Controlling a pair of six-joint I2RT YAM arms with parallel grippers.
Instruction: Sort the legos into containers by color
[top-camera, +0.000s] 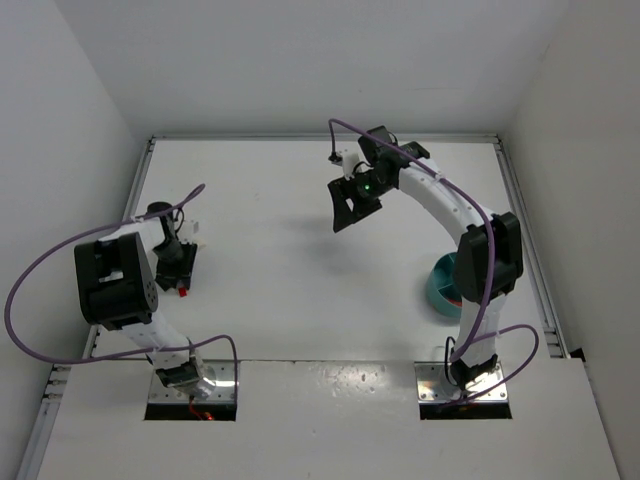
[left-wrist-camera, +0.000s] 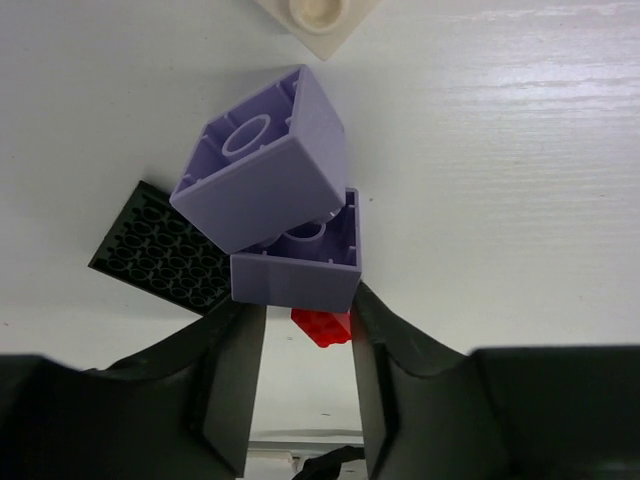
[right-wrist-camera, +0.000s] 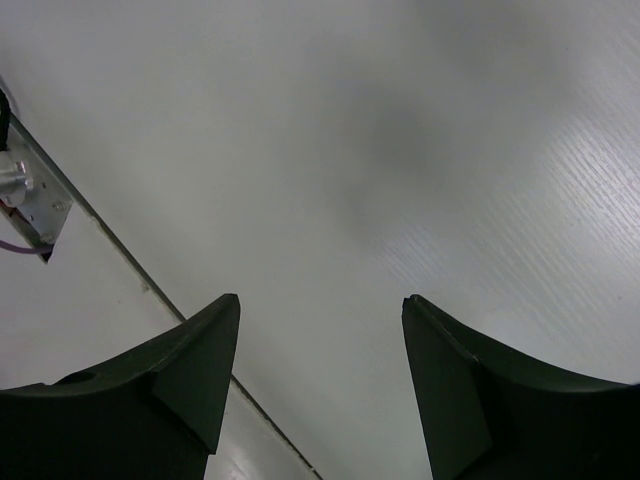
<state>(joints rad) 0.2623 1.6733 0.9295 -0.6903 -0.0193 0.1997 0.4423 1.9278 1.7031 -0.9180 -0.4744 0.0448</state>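
I see only a slice of the teal bowl behind the right arm. The top edge cuts the cream brick; lavender bricks partly cover the red brick.

The left arm is folded, its gripper low over the left side of the table, jaws narrowly parted, while the right arm arches over the table's far middle, its gripper gaping and empty.
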